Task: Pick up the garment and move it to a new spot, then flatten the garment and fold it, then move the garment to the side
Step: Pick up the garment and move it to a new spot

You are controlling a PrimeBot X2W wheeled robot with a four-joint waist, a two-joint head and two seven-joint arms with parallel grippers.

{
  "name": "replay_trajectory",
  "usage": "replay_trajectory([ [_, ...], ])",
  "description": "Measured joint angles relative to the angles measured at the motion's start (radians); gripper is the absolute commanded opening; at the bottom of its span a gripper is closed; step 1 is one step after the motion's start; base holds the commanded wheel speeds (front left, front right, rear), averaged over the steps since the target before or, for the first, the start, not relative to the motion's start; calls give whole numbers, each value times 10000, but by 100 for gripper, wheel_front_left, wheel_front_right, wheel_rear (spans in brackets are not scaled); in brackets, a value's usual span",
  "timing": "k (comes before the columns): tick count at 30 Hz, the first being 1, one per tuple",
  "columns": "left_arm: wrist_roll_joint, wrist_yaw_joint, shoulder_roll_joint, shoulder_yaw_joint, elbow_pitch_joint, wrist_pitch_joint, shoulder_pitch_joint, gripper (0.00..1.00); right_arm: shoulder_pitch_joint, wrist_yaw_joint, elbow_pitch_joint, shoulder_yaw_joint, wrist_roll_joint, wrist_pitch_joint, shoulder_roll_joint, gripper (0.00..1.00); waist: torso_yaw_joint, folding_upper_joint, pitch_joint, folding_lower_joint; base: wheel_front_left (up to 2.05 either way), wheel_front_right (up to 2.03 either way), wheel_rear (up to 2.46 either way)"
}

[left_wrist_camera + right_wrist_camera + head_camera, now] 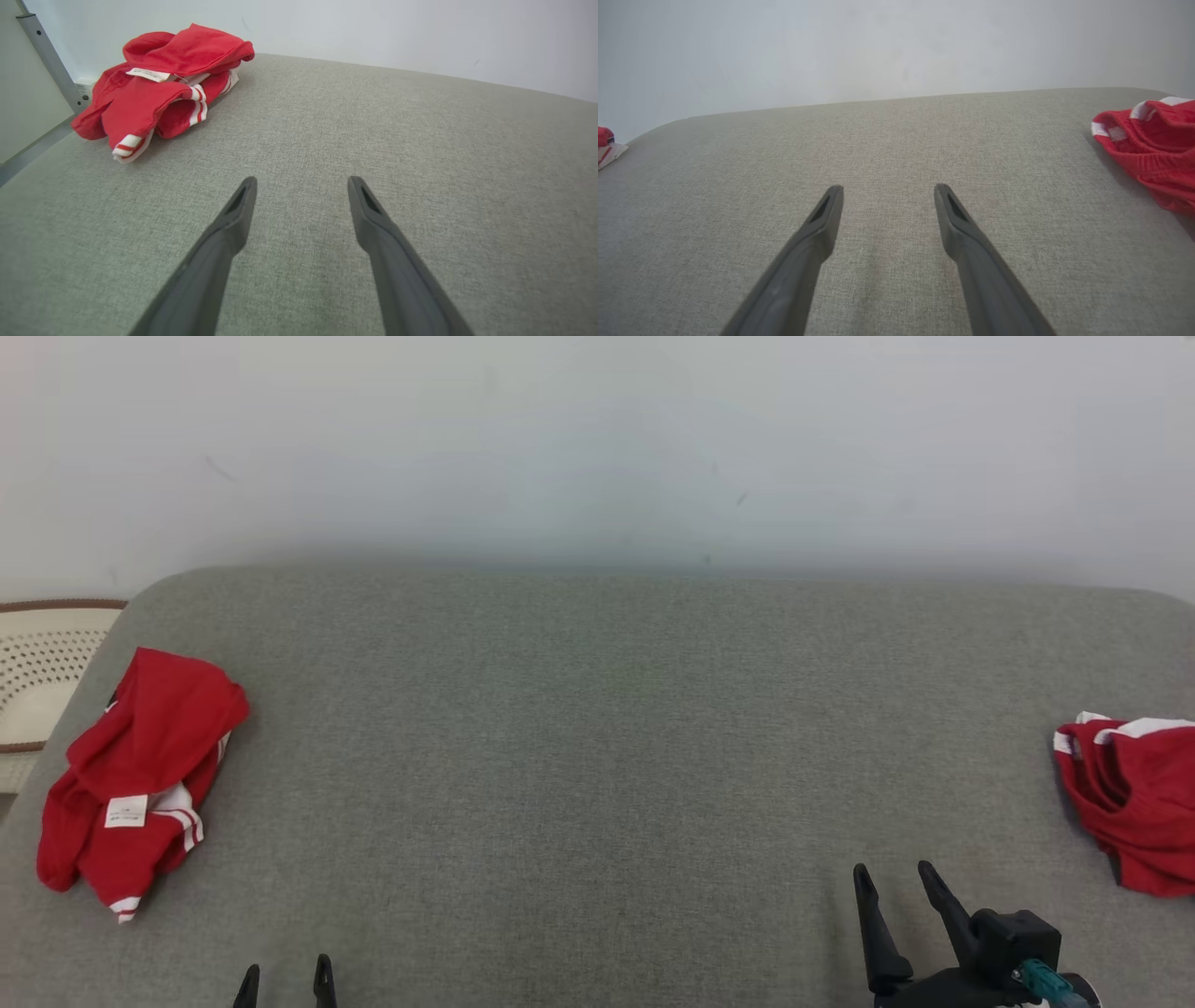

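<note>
A crumpled red garment with white stripes and a white label (140, 775) lies at the left end of the grey padded surface (607, 737); the left wrist view has it at upper left (163, 84). Another red and white garment (1134, 803) lies bunched at the right edge, seen at far right in the right wrist view (1153, 149). My left gripper (286, 971) sits open at the bottom edge, just below and slightly to the right of the left garment. My right gripper (893, 873) is open at lower right, left of the right garment. Both hold nothing.
A cream perforated basket with a brown rim (42, 663) stands off the surface's left end. A pale wall (597, 448) runs behind the surface. A grey metal post (49, 60) rises beside the left garment. The surface's wide middle is bare fabric.
</note>
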Motion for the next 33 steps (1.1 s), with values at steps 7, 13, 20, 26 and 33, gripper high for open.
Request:
replay_trajectory([
  [7,-6,25,2,27,36,2,54,100,13,0,-19,127,2,2,-15,100,655,0,31,0,0,0,0],
  [13,-21,94,0,288,63,2,148,100,15,0,-84,288,25,0,-35,100,1274,0,50,0,0,0,0],
  [20,-94,100,0,508,59,2,244,100,1,0,-121,527,105,0,-46,100,2044,0,84,0,0,0,0],
  [26,-188,142,2,619,48,2,256,100,-176,0,-240,637,107,2,-35,100,2815,0,178,0,0,0,0],
  [33,-313,199,0,617,27,2,264,100,-213,0,-267,637,109,2,-77,100,3613,0,318,0,0,0,0],
])
